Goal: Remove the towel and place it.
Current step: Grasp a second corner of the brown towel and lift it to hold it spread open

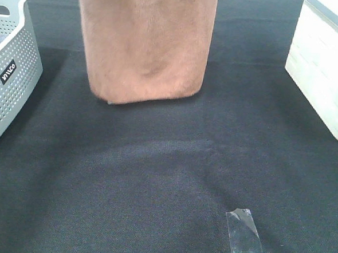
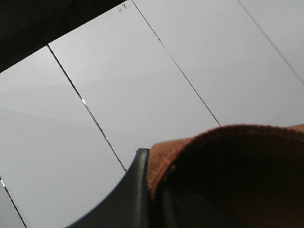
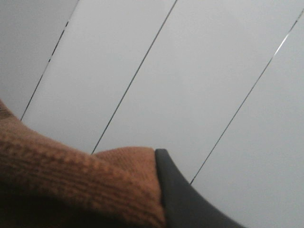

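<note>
The brown terry towel (image 1: 145, 39) hangs down from beyond the top edge of the exterior high view, over the far middle of the black table cloth (image 1: 154, 177). Its lower end is a rounded fold close to the cloth; I cannot tell if it touches. Neither gripper shows in that view. In the left wrist view my left gripper (image 2: 151, 173) is shut on a bunched edge of the towel (image 2: 228, 156), pinched against a dark finger (image 2: 135, 194). In the right wrist view my right gripper (image 3: 159, 168) is likewise shut on the towel (image 3: 71, 175), beside its dark finger (image 3: 178, 194).
A grey perforated basket (image 1: 12, 65) stands at the left edge. At the far right is a white plastic container (image 1: 327, 73). A strip of clear tape (image 1: 243, 237) lies on the cloth near the front. Both wrist views look up at white panels.
</note>
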`<state>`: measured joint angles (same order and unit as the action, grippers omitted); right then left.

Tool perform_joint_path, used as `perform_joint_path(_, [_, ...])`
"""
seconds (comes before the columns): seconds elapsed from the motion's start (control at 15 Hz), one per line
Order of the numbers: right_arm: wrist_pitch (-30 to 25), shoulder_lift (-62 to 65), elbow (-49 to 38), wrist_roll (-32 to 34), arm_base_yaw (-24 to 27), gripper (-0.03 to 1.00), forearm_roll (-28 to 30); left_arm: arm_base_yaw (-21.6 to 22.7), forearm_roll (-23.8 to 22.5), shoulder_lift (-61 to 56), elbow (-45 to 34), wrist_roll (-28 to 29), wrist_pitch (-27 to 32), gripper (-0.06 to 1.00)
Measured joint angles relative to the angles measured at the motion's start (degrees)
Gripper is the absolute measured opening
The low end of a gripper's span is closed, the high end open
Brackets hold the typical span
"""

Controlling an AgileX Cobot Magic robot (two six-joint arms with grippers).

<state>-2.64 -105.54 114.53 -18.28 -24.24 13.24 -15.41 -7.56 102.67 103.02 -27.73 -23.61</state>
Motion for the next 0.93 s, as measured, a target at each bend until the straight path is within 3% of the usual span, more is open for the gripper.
perform_joint_path(0.27, [5.3,-8.0,7.2,0.0,5.4,0.00,-6.2,0.1,-0.1,17.5,24.9,0.0,3.7,0.00])
perform_joint_path(0.4, [5.7,-9.1,7.7,0.2,6.7,0.00,-7.3,0.1,-0.1,23.0,32.7,0.0,7.2,0.00])
perform_joint_path(0.73, [1.4,-9.3,8.1,0.9,8.0,0.00,-9.2,0.1,-0.5,26.8,36.0,0.2,15.4,0.00])
perform_joint_path(0.93, [-9.5,-9.3,8.0,0.9,8.0,0.00,-12.4,-0.5,-0.5,26.8,36.1,0.0,27.1,0.00])
